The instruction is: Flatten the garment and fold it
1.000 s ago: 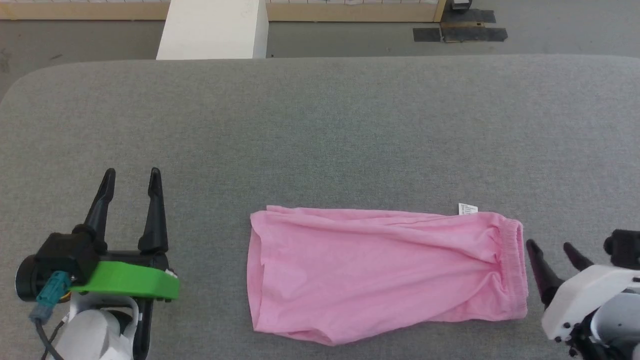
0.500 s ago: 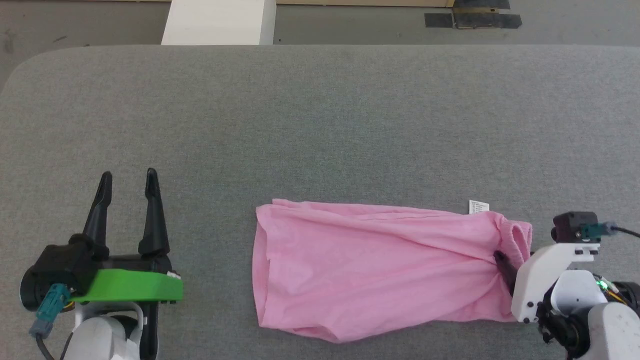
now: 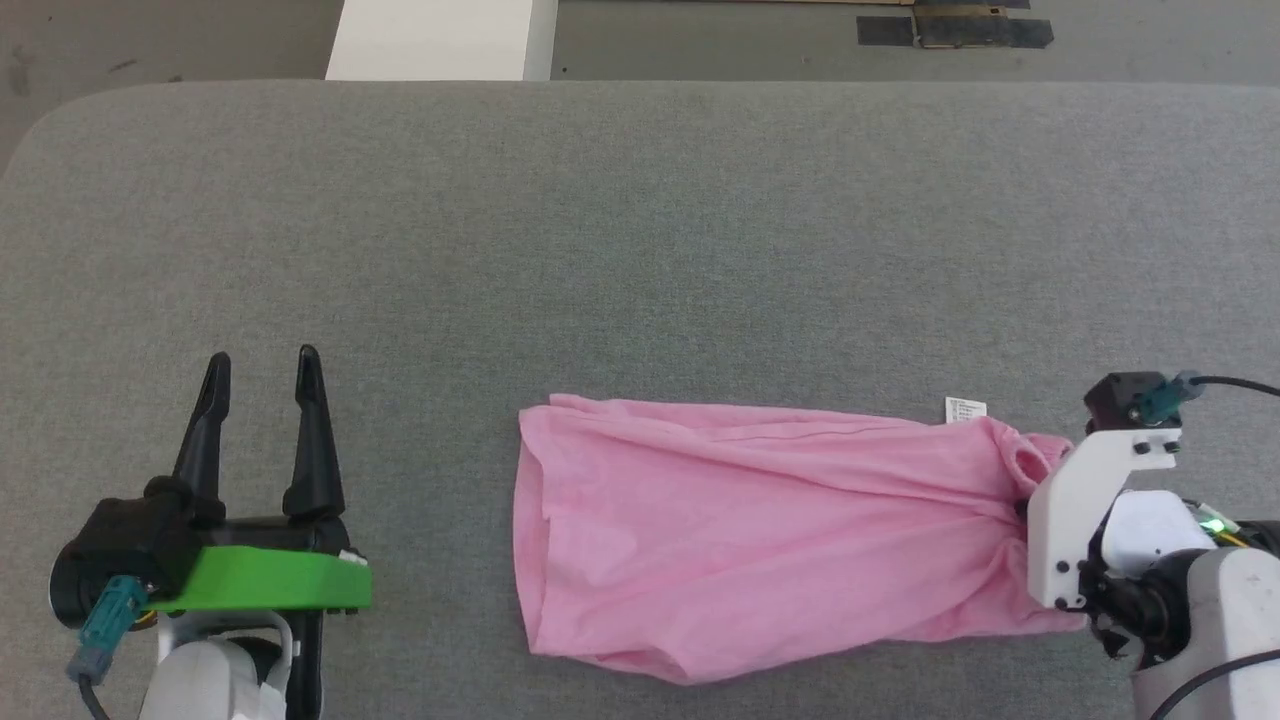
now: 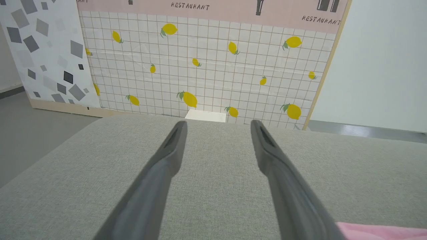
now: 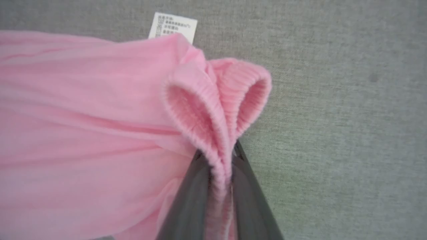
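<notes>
The pink garment lies spread on the grey table, its white label sticking out at the far right edge. My right gripper is shut on the ribbed waistband, which bunches into two loops above the fingertips; in the head view the white wrist covers the fingers at the garment's right end. The label lies just beyond the bunched band. Left of the garment and well apart from it, my left gripper stands open and holds nothing. A pink corner shows at the lower right of the left wrist view.
A white block stands beyond the table's far edge. Dark tape patches mark the floor at the back right. A lemon-patterned tiled wall panel rises behind the table in the left wrist view.
My right gripper reached the garment's right end and shut on the waistband, bunching it. The camera tilted slightly. The left gripper stayed put.
</notes>
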Tool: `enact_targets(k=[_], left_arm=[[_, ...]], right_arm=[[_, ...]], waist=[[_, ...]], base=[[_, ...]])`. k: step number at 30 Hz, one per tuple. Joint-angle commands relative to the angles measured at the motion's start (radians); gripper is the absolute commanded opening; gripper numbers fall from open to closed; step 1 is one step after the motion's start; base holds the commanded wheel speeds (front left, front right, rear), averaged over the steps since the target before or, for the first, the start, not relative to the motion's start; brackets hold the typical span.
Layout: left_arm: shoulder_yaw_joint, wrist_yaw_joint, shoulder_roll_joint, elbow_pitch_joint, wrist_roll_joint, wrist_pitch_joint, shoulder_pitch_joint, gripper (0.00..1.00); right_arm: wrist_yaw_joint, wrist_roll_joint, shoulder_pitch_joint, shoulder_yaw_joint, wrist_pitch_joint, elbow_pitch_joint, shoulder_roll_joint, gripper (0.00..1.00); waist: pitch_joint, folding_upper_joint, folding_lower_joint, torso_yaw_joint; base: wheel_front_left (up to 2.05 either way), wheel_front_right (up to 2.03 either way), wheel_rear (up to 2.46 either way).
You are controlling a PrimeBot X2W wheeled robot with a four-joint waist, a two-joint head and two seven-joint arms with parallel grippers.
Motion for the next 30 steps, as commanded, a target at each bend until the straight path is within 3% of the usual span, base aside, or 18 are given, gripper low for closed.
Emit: enact_targets(k=[1, 11, 15, 19, 22, 25, 30], left_arm=[[0.004, -0.008, -0.007, -0.003, 0.018, -0.005, -0.01, 1.0], [0.025, -0.029, -0.017, -0.012, 0.042, -0.005, -0.014, 1.0], [0.024, -0.037, -0.025, -0.007, 0.049, -0.005, -0.009, 1.0], [0.025, -0.04, -0.035, -0.006, 0.054, -0.005, 0.0, 1.0], [0.028, -0.041, -0.043, -0.007, 0.056, -0.005, 0.01, 1.0], [0.034, -0.041, -0.05, -0.012, 0.058, -0.005, 0.02, 1.0], [0.038, -0.045, -0.059, -0.017, 0.061, -0.005, 0.031, 1.0]], right_arm=[[-0.002, 0.004, -0.016, -0.017, 0.005, 0.008, -0.02, 0.0], [-0.002, -0.058, -0.07, -0.137, 0.02, 0.063, -0.198, 0.0], [-0.002, -0.055, -0.065, -0.093, 0.082, 0.046, -0.254, 0.0], [-0.002, 0.013, -0.034, -0.01, 0.19, -0.057, -0.299, 0.0], [-0.002, 0.114, 0.002, 0.046, 0.313, -0.177, -0.293, 0.0], [-0.002, 0.198, 0.021, 0.079, 0.392, -0.293, -0.242, 0.0], [-0.002, 0.245, 0.011, 0.165, 0.396, -0.363, -0.129, 0.0]], waist=[[0.001, 0.0, 0.0, 0.0], [-0.002, 0.0, 0.0, 0.0], [-0.02, 0.0, 0.0, 0.004], [-0.039, 0.0, 0.0, 0.007], [-0.055, 0.0, 0.0, 0.01], [-0.063, 0.0, 0.0, 0.011], [-0.063, 0.0, 0.0, 0.018]], base=[[0.0, 0.0, 0.0], [0.0, 0.0, 0.0], [0.0, 0.0, 0.0], [0.0, 0.0, 0.0], [0.0, 0.0, 0.0], [0.0, 0.0, 0.0], [0.0, 0.0, 0.0]])
